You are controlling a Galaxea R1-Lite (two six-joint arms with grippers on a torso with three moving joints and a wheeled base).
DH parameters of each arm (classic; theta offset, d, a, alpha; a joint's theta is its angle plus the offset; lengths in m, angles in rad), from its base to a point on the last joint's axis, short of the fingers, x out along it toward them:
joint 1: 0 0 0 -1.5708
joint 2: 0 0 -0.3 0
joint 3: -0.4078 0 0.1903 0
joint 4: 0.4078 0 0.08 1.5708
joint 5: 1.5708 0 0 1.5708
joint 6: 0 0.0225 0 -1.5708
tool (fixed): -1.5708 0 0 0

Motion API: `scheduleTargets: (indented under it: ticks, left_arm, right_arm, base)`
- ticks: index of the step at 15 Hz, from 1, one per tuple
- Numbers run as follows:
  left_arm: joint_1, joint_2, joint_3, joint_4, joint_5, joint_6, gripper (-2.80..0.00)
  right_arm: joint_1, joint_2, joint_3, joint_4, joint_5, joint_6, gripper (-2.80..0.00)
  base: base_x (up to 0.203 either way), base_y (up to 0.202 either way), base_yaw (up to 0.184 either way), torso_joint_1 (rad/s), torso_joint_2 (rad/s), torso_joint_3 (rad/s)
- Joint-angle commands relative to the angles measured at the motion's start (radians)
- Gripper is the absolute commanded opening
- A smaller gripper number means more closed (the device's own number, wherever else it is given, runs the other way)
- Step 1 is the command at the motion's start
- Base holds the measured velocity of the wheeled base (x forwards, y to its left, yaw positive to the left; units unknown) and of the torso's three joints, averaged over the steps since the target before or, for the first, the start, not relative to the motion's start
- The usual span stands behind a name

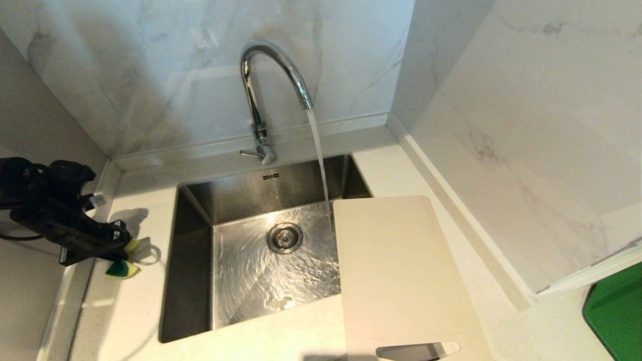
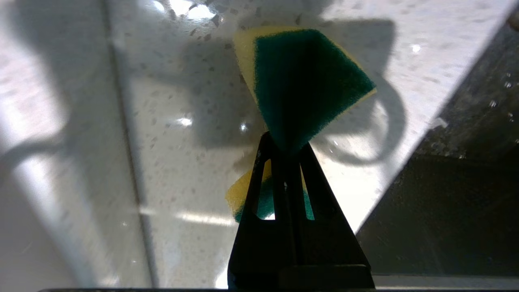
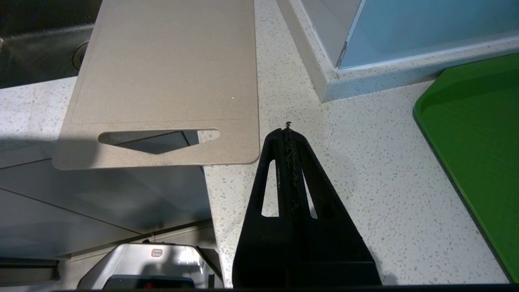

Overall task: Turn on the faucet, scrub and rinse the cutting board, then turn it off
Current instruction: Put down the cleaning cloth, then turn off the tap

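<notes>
The chrome faucet [image 1: 261, 95] stands behind the sink and water runs from its spout into the basin, just left of the cutting board's far corner. The cream cutting board [image 1: 401, 271] [image 3: 170, 73] lies across the sink's right rim and the counter, handle slot nearest me and hanging past the counter's front edge. My left gripper [image 1: 128, 248] [image 2: 286, 146] hangs above the counter left of the sink, shut on a yellow-and-green sponge [image 1: 123, 268] [image 2: 304, 85]. My right gripper [image 3: 288, 132] hovers shut and empty above the counter, next to the board's slot end.
The steel sink [image 1: 195, 281] has a wet floor and a round drain [image 1: 285, 237]. A green tray [image 1: 619, 316] [image 3: 478, 138] lies on the counter at the far right. Marble walls close in behind and on the right.
</notes>
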Motion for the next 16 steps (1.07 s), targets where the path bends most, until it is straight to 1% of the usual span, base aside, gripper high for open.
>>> scheduleTargets:
  ticks: [1,4,5,8,11,13,16]
  left_arm:
    - [0.002,0.036,-0.003,0.001,-0.001,-0.002,-2.8]
    - [0.001,0.037,-0.006,0.001,0.004,0.0,-2.8]
    - [0.001,0.036,-0.006,0.001,0.005,-0.002,0.0]
    - [0.001,0.019,-0.005,0.001,0.001,-0.005,0.0]
    - [0.001,-0.041,0.0,0.003,-0.014,-0.009,0.0]
    - [-0.001,-0.112,0.0,0.007,-0.033,-0.021,0.0]
    - [-0.02,-0.268,-0.001,0.033,-0.06,-0.034,0.0]
  right_arm:
    - [0.0,0.001,-0.001,0.001,0.001,-0.001,-2.8]
    - [0.0,0.001,-0.001,0.0,0.001,-0.001,-2.8]
    - [-0.001,0.002,0.0,0.0,0.001,0.0,-2.8]
    - [0.0,0.001,0.0,0.0,0.001,0.0,-2.8]
    - [0.0,0.002,0.0,0.001,0.001,-0.002,-2.8]
    - [0.0,0.0,-0.001,0.002,0.001,-0.002,-2.8]
    - [0.0,0.0,-0.001,0.0,0.0,-0.002,-2.8]
  base:
    - [0.0,0.0,0.0,0.0,0.0,0.0]
    - [0.0,0.0,0.0,0.0,0.0,0.0]
    - [0.0,0.0,0.0,0.0,0.0,0.0]
    - [0.0,0.0,0.0,0.0,0.0,0.0]
    - [0.0,0.0,0.0,0.0,0.0,0.0]
    - [0.0,0.0,0.0,0.0,0.0,0.0]
    - [0.0,0.0,0.0,0.0,0.0,0.0]
